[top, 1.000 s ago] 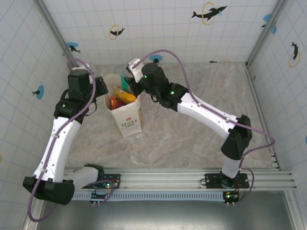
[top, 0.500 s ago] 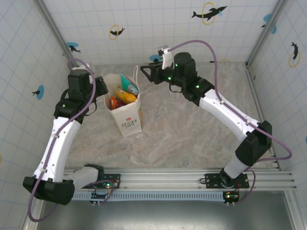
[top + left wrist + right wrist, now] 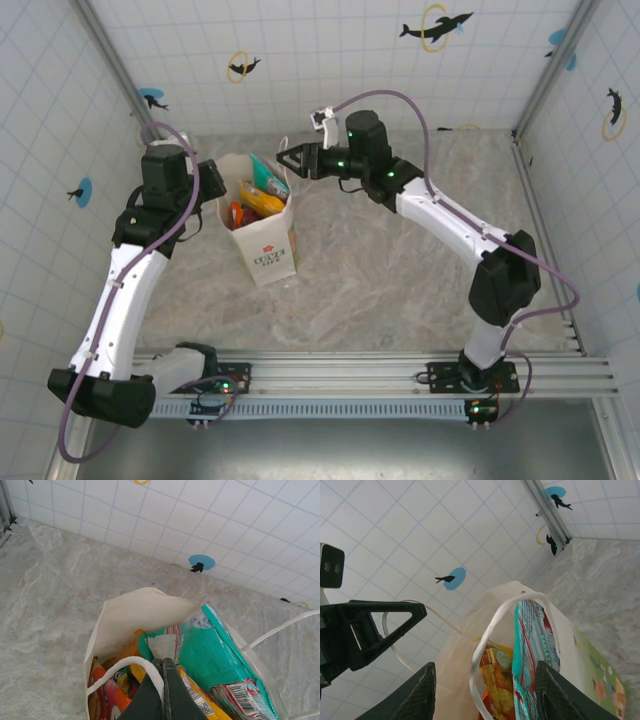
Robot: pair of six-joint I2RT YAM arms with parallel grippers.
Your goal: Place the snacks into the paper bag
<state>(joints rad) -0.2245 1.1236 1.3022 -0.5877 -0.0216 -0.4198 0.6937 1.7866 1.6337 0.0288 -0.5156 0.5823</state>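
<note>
The white paper bag (image 3: 270, 250) stands upright at the back left of the table. Snacks poke out of its mouth: a teal packet (image 3: 268, 172) and an orange-yellow packet (image 3: 260, 201). My left gripper (image 3: 213, 183) is at the bag's left rim. In the left wrist view it (image 3: 167, 663) is shut on the white cord handle (image 3: 120, 667), above the teal packet (image 3: 220, 650) and more orange-yellow packets (image 3: 200, 697). My right gripper (image 3: 284, 160) hovers just right of the bag's top. It (image 3: 487, 695) is open and holds nothing, facing the bag (image 3: 465, 655) and the teal packet (image 3: 532, 635).
Tiled walls with dolphin stickers close in the back and both sides. A metal rail (image 3: 380, 372) runs along the near edge by the arm bases. The marble tabletop (image 3: 400, 290) stretches right of the bag.
My right gripper has let go over the bag, drawn away to the right, then swung back toward its top with jaws wider. The teal packet now stands in the bag. The left arm held still.
</note>
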